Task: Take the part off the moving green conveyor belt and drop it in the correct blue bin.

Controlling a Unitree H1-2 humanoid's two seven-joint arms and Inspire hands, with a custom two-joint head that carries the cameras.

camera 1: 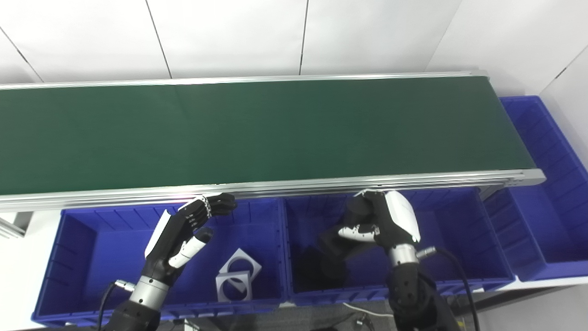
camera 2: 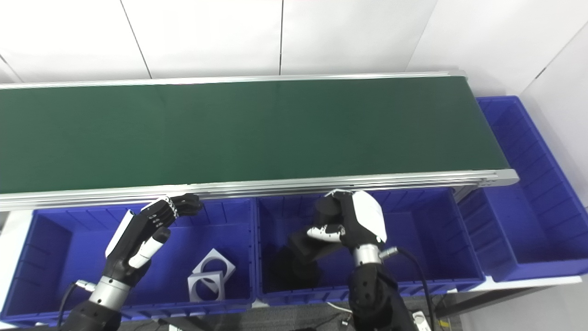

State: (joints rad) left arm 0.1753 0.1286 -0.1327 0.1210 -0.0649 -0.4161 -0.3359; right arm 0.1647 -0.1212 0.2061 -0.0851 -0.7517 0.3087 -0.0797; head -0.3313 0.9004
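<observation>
The green conveyor belt carries no part. My right hand is curled shut on a black part and holds it above the middle blue bin, just in front of the belt's near rail. More black parts lie on that bin's floor below it. My left hand is half-curled and empty, fingers together, hovering over the left blue bin near the rail.
Two grey square plates with round holes lie in the left bin. A third blue bin stands at the belt's right end. The aluminium rail runs just behind both hands.
</observation>
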